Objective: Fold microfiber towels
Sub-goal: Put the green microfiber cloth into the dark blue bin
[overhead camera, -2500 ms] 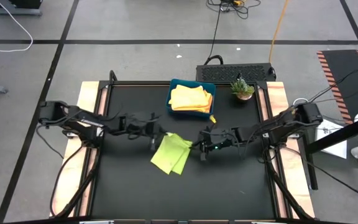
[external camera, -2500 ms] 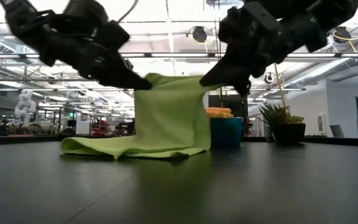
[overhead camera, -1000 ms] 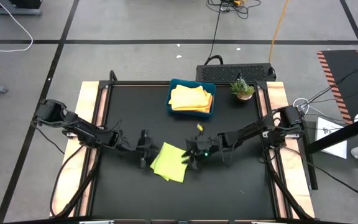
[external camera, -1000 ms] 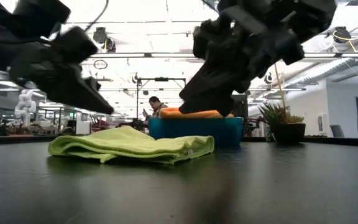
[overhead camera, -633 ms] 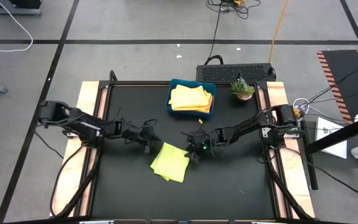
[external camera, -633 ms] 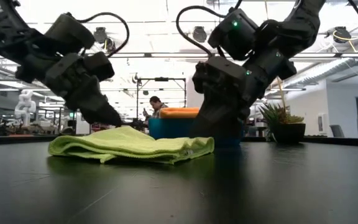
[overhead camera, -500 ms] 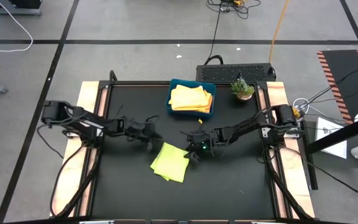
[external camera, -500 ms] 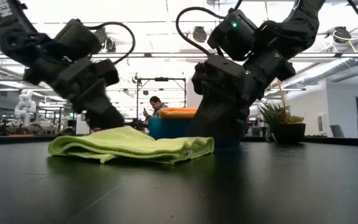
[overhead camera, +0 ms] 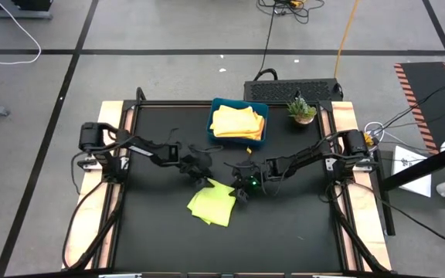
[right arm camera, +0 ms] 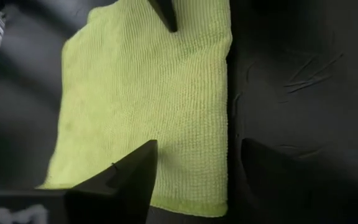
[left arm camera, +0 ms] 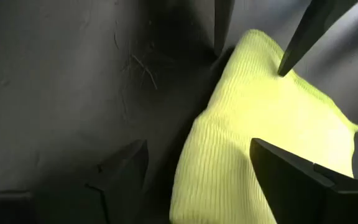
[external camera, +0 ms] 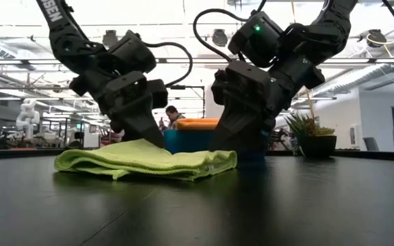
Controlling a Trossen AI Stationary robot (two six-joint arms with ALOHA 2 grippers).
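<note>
Towel [overhead camera: 212, 202], lime green, lies folded and flat on the black table [overhead camera: 300, 232], a little in front of the blue tray [overhead camera: 215, 137] that holds the yellow and orange towels [overhead camera: 236, 122]. Left gripper [overhead camera: 204, 177] hangs over the far corner of the green towel, its fingers [left arm camera: 303, 180] wide apart and holding nothing. Right gripper [overhead camera: 242, 191] stands at the towel's right edge, also spread open and empty; in its wrist view one finger [right arm camera: 120, 177] is over the cloth and the other over the bare table.

In my judgement the fold is done and the towel is free. The risk now comes from the fingertips, which are very near to the cloth. If a tip catches the soft weave when an arm moves, it can drag a layer and open the fold. The two grippers are also close together, so a careless move could make them touch.
</note>
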